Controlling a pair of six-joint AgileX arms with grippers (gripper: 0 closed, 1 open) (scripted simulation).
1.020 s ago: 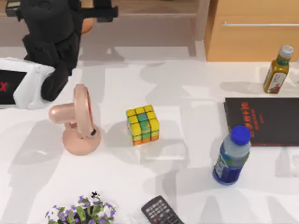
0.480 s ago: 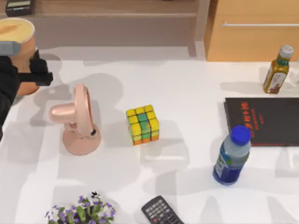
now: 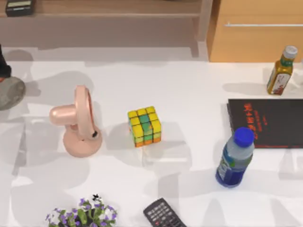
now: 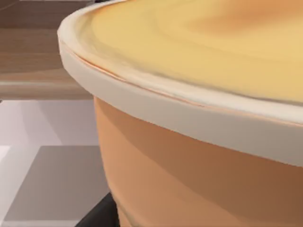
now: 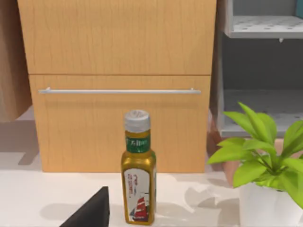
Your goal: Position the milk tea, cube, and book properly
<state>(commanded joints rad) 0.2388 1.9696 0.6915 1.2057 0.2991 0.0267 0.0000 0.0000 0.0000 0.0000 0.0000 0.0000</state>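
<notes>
On the white table (image 3: 199, 94), the job is, by my reading, in its first stage: of the three items, only the milk tea (image 4: 189, 165) is in play. It sits hard up against my left wrist camera, showing peach-orange wall, pale rim and creamy top. My left arm (image 3: 3, 66) is just inside the top view's left edge, above a grey rounded shape that I cannot identify with confidence. A dark part pressed to the cup's lower wall looks like one of the left fingers (image 4: 97, 215). From that I judge them pinched on the cup, carrying it at the table's left side, though the grip itself is mostly hidden. The cube (image 3: 144, 126) rests untouched near the table's middle, just right of a pink fan (image 3: 78, 123) and well apart from the black book (image 3: 267, 122) on the right. Its placement is not yet done. The book is also still to be handled. It is the black one with red lettering on the table's right side. My right arm is parked, its wrist camera facing the olive bottle (image 5: 138, 168) at the table's right rear, before the wooden cabinet (image 5: 118, 47). I cannot tell how its fingers stand.
</notes>
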